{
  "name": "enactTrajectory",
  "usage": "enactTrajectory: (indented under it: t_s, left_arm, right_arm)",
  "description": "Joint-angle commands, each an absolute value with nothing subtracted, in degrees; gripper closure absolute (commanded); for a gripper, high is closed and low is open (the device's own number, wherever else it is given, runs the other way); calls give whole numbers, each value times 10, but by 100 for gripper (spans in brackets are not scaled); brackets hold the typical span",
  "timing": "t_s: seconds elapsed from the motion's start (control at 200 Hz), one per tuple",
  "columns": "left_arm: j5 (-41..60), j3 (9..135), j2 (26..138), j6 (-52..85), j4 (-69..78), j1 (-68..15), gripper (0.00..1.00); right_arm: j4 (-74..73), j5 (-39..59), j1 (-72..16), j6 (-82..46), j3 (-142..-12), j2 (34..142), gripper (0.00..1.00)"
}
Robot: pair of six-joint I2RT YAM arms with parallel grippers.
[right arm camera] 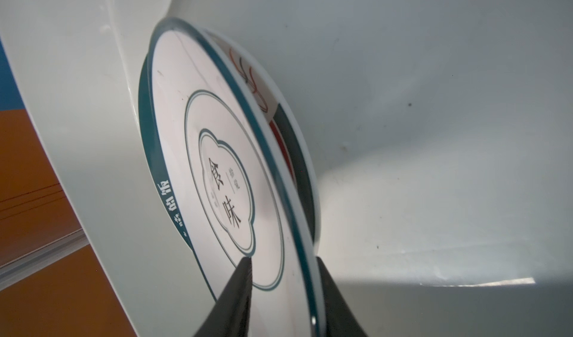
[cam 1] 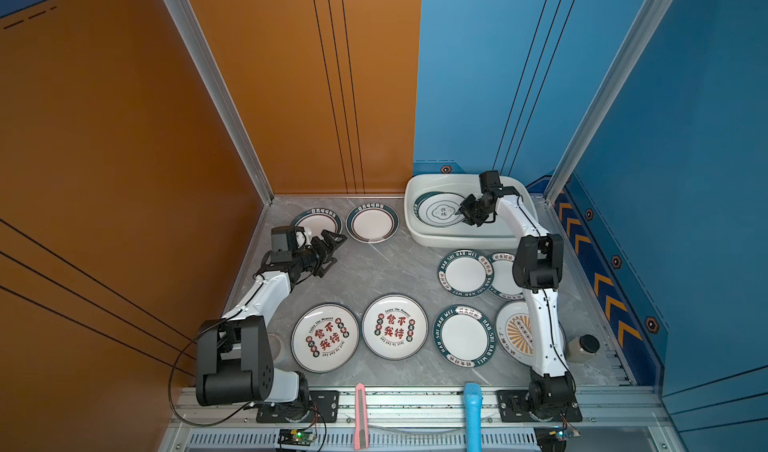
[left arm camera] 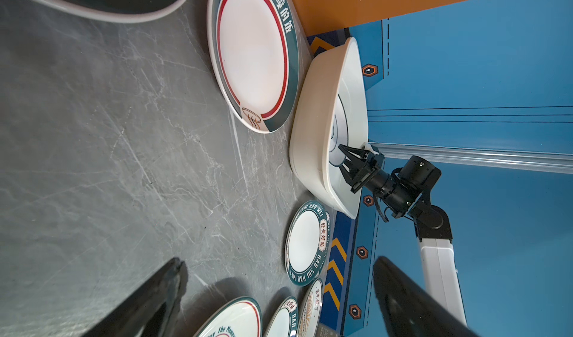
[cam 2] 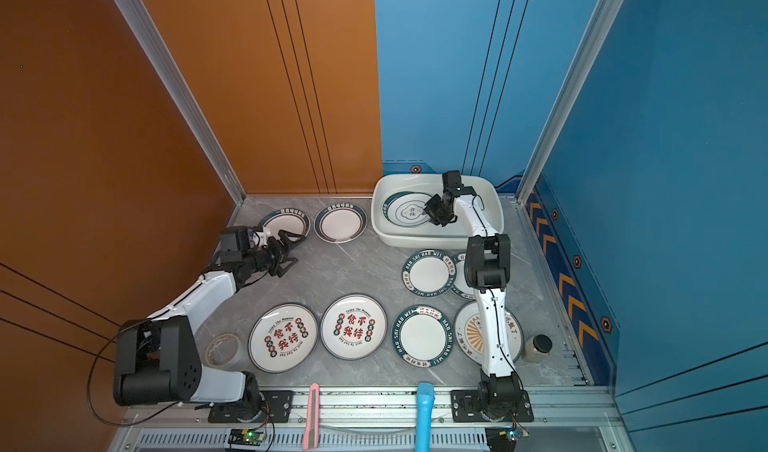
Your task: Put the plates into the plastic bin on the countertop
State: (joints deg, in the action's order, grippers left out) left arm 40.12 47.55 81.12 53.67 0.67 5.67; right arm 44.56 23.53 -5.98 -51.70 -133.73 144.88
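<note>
The white plastic bin (cam 1: 409,217) stands at the back right of the grey countertop (cam 1: 374,271). Inside lies a cloud-emblem plate (cam 1: 436,210) (right arm camera: 217,165) on top of a dark-green-rimmed plate (right arm camera: 297,152). My right gripper (cam 1: 459,212) (right arm camera: 282,261) reaches into the bin, open, its jaws straddling the top plate's rim with a gap on one side. My left gripper (cam 1: 334,252) (left arm camera: 278,261) hovers wide open and empty over the countertop, near two green-rimmed plates (cam 1: 318,221) (cam 1: 372,222) at the back left. Several more plates (cam 1: 395,326) lie in front and to the right.
A tape roll (cam 2: 224,349) lies by the left arm's base. A dark-lidded jar (cam 1: 584,347) stands at the front right. A pink utility knife (cam 1: 360,412) and a blue handle (cam 1: 473,412) rest on the front rail. Orange and blue walls close in the sides.
</note>
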Motion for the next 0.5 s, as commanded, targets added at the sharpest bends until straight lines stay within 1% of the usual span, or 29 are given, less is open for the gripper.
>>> enactTrajectory:
  t_s: [0.0, 0.265, 0.496]
  left_arm:
    - [410, 467, 811, 539, 18, 60, 4]
    - [413, 458, 802, 536, 19, 62, 4]
    - [413, 440, 786, 540, 25, 62, 4]
  right_arm:
    - [477, 212, -66, -498, -1352, 1437, 62]
    - [526, 170, -73, -478, -1353, 1419, 56]
    - [540, 163, -72, -455, -1354, 1398, 52]
